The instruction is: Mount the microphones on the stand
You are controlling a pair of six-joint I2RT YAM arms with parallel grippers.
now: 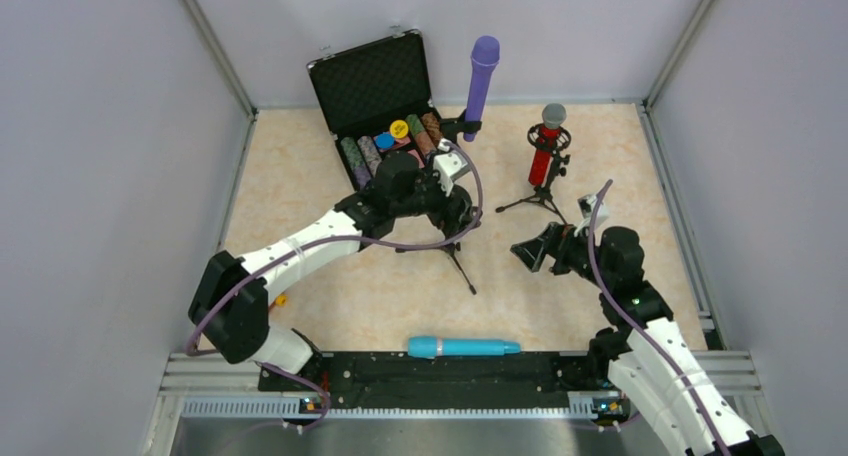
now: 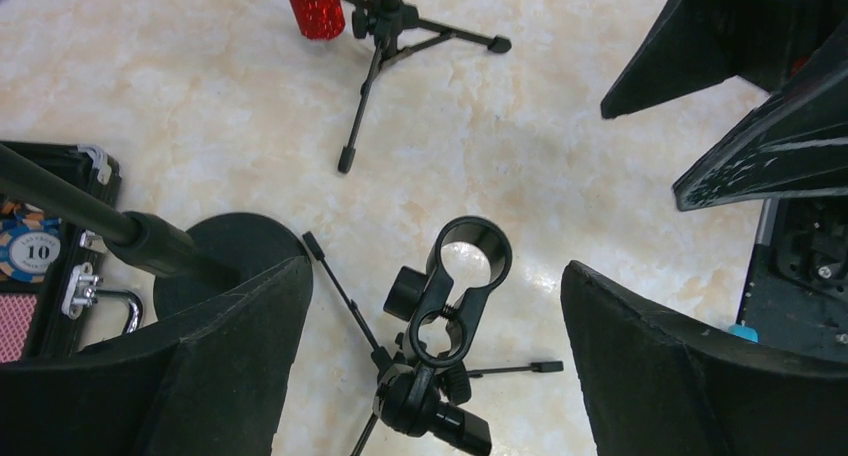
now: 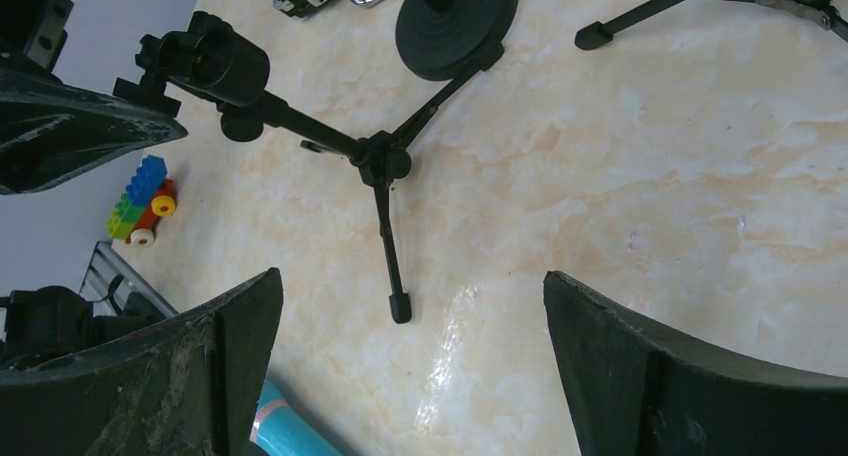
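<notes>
Top external view: the purple microphone [image 1: 481,86] and the red microphone [image 1: 543,154] are seen upright and mounted, so two of three are judged done. The light blue microphone [image 1: 463,347] is found lying flat at the near edge, between the arm bases. The left gripper [image 2: 430,276] is held wide open and empty over the vacant clip [image 2: 447,304] of the tripod stand [image 3: 385,166], presumably to steady it. The right gripper [image 3: 410,281] is likewise spread wide, with nothing held.

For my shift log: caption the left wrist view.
Open left tool above the empty clip of a tripod stand; red microphone on its own tripod beyond.
</notes>
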